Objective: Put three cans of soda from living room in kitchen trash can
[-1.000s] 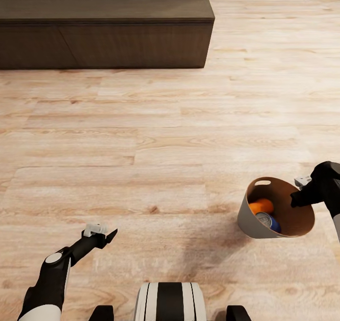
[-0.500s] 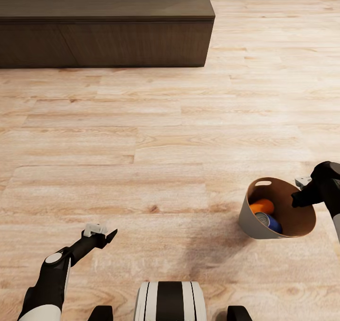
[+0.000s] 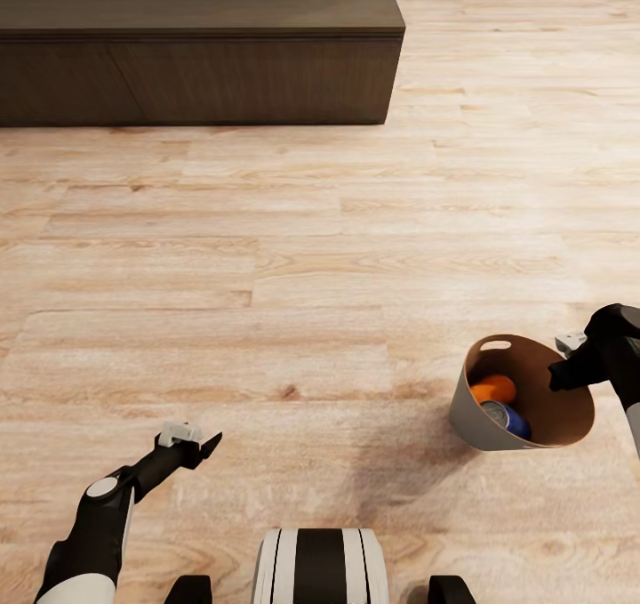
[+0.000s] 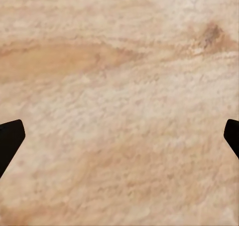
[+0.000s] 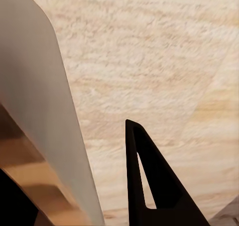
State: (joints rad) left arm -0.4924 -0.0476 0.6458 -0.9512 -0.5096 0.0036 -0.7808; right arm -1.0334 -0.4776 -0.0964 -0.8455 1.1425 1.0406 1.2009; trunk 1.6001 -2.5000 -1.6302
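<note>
At lower right, my right pincer [image 3: 569, 368] clamps the rim of the tapered grey-beige bin [image 3: 471, 413], holding an orange can [image 3: 492, 389] and blue can [image 3: 510, 417]. My left pincer [image 3: 194, 439] hangs spread, empty. Tilting risks spillage.

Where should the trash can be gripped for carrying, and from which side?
Probably at the upper rim of the trash can, with one finger inside and one outside the thin wall, coming down from above. The bin tapers to a narrow base, too wide to span, and the oval cut-out marks the rim as the handhold. The right tool sits at the rim's right side.
</note>
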